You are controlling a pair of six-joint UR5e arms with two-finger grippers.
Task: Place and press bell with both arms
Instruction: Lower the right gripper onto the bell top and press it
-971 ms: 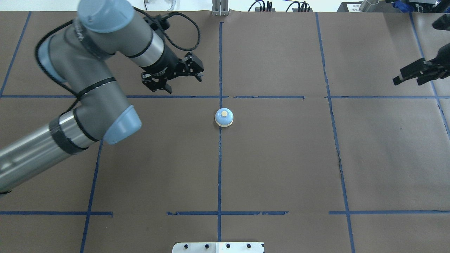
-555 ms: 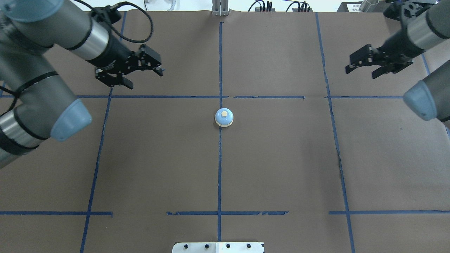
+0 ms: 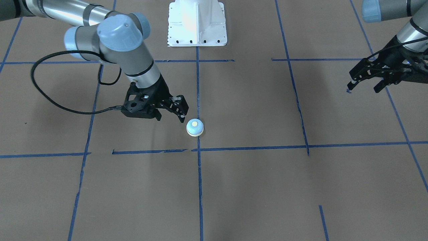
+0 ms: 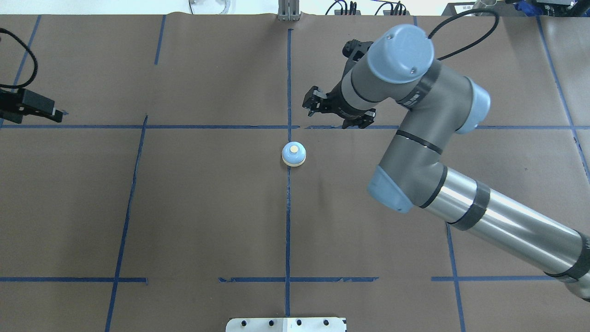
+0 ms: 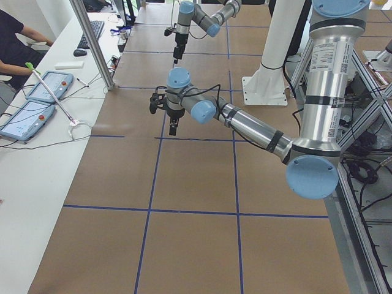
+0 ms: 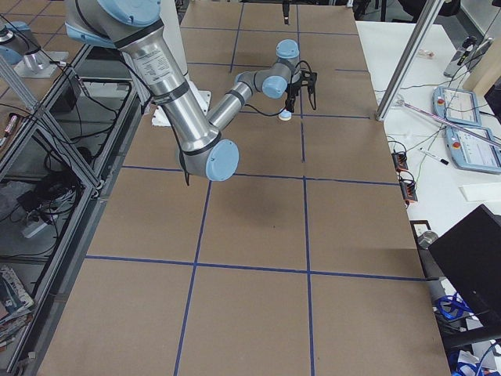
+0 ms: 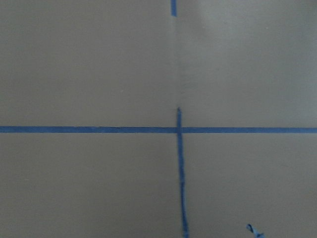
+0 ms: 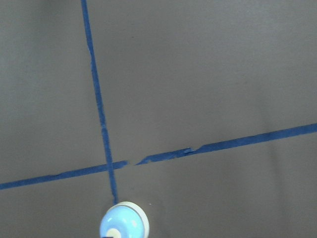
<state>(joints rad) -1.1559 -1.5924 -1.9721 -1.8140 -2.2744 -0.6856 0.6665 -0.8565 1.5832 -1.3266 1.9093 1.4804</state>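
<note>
The bell (image 4: 293,154), light blue dome with a cream button, stands upright on the brown table cover at the crossing of the centre tape lines. It also shows in the front view (image 3: 195,127) and at the bottom edge of the right wrist view (image 8: 124,225). My right gripper (image 4: 329,115) is open and empty. It hovers just beyond and to the right of the bell, apart from it; in the front view (image 3: 171,115) it is close beside the bell. My left gripper (image 4: 41,113) is open and empty at the far left edge (image 3: 362,87).
The white bolted pedestal base (image 3: 196,23) stands at the robot's side of the table. Blue tape lines (image 4: 288,221) mark a grid on the cover. A side desk with tablets (image 5: 37,98) and an operator is beyond the far edge.
My left arm has drawn back from near the bell to the far left edge. My right arm has swung in from the far right to beside the bell. The bell has not moved.
</note>
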